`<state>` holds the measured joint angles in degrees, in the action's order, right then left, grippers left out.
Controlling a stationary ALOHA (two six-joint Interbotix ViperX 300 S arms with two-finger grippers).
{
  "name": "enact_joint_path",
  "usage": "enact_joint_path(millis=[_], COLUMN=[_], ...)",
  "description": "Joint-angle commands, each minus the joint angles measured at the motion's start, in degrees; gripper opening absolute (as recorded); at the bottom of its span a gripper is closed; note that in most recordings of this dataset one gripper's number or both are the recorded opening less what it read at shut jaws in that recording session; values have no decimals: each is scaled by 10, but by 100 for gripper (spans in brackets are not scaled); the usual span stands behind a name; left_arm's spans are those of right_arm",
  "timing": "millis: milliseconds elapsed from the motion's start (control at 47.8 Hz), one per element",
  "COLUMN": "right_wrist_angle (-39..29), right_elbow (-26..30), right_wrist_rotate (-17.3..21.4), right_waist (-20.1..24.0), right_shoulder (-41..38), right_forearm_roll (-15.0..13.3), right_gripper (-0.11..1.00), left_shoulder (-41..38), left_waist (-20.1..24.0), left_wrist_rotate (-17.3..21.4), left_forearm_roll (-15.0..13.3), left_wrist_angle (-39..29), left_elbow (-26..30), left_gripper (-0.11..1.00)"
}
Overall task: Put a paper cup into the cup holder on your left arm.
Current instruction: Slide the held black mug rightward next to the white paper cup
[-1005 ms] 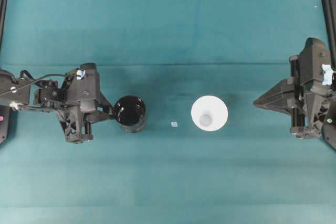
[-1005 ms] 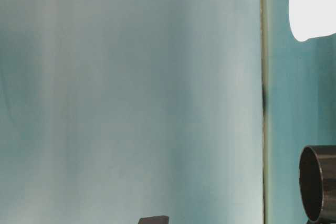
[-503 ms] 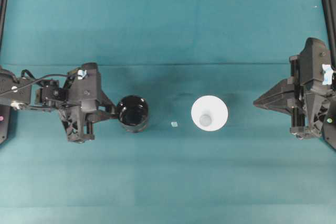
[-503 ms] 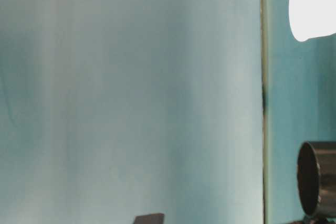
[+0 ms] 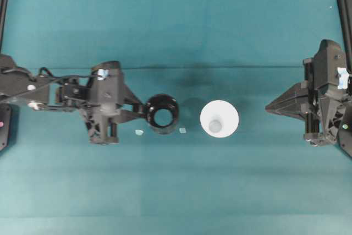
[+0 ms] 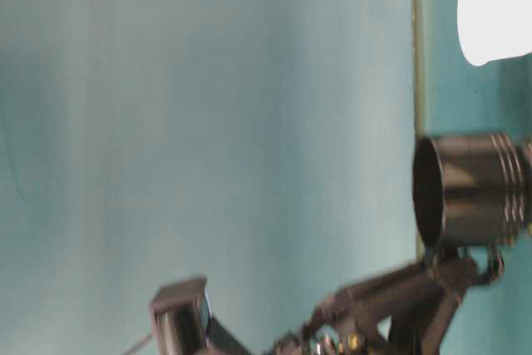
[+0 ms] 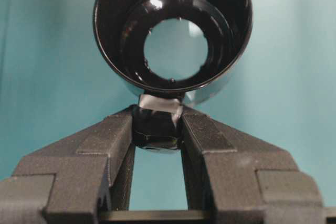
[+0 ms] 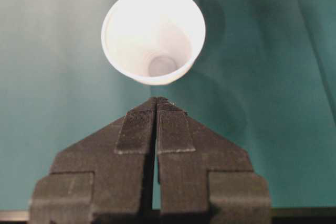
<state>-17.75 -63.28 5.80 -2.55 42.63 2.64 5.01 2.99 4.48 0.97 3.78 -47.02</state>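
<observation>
- Cup holder (image 5: 162, 114) is the shiny black ring w/ a hole in its bottom; in my left wrist cam I see teal cloth right thru it (image 7: 173, 35)
- My left gripper (image 7: 157, 124) pinches the holder by its little knob handle, one finger on each side, jaws only partly apart
- The holder is lifted off the cloth; in the low side cam it hangs in the air (image 6: 470, 189), lying on its side w/ the open mouth turned left in that pic
- From above, the left arm (image 5: 60, 92) reaches out from the left edge & the holder sits at its tip, near the middle of the table
- Paper cup (image 5: 219, 118) stands upright on the cloth, mouth up, just right of the holder w/ a small gap, not touching
- In the right wrist cam I look down into the white cup (image 8: 153, 34), it's just ahead of the finger tips, not touching them
- My right gripper (image 8: 157, 103) is pressed together, pads flat on each other, nothing in it; it waits at the right side (image 5: 275, 106), pointing at the cup
- Two tiny pale scraps lie on the cloth, one under the holder's right side (image 5: 182, 130) & one near the left gripper (image 5: 139, 132)
- Teal cloth (image 5: 176, 191) covers the whole table
</observation>
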Motion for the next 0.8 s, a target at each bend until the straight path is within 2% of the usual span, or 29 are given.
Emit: enact_joint_path(millis=[0, 188, 775], right_wrist_angle=[3, 3, 3], right_elbow=[15, 15, 15], right_wrist_rotate=[5, 4, 4], right_waist=[0, -1, -1], right_shoulder=[0, 0, 0], right_forearm_roll=[1, 1, 0], right_gripper=[0, 0, 0], left_shoulder=[-16, -41, -62], left_waist=[0, 1, 1], left_wrist_rotate=[4, 11, 11], left_forearm_roll=[1, 1, 1], left_wrist_angle=[7, 10, 30], left_elbow=[23, 40, 42], left_gripper=[30, 30, 30])
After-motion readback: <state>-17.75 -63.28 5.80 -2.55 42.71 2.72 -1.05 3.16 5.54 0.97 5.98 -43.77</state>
